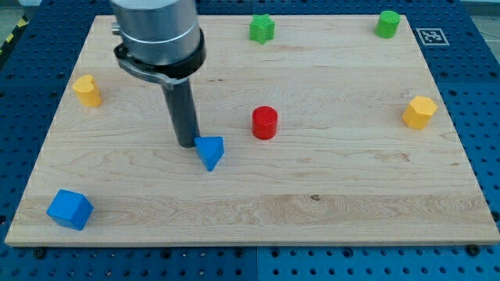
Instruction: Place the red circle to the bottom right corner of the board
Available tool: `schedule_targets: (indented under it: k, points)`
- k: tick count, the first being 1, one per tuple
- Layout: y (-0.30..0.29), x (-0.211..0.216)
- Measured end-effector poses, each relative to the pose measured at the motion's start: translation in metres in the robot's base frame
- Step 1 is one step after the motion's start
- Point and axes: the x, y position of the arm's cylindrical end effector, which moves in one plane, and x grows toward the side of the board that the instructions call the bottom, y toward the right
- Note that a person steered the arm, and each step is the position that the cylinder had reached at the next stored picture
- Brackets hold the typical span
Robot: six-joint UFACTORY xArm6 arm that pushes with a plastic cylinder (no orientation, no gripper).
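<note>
The red circle [265,122] is a short red cylinder standing near the middle of the wooden board [328,203]. My tip [187,144] rests on the board to the left of it, about a hundred pixels away. A blue triangle [210,151] lies just right of my tip, touching or nearly touching it, between the tip and the red circle but a little lower in the view.
A blue cube [70,209] sits at the bottom left. A yellow block [87,90] is at the left, a yellow hexagon [419,112] at the right. A green star [262,29] and a green cylinder [387,24] stand along the top edge.
</note>
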Motion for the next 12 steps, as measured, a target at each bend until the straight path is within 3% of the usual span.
schedule_targets:
  k: [3,5,9,12]
  points:
    - [0.028,0.035]
    - [0.010,0.062]
    - [0.109,0.061]
    - [0.131,0.077]
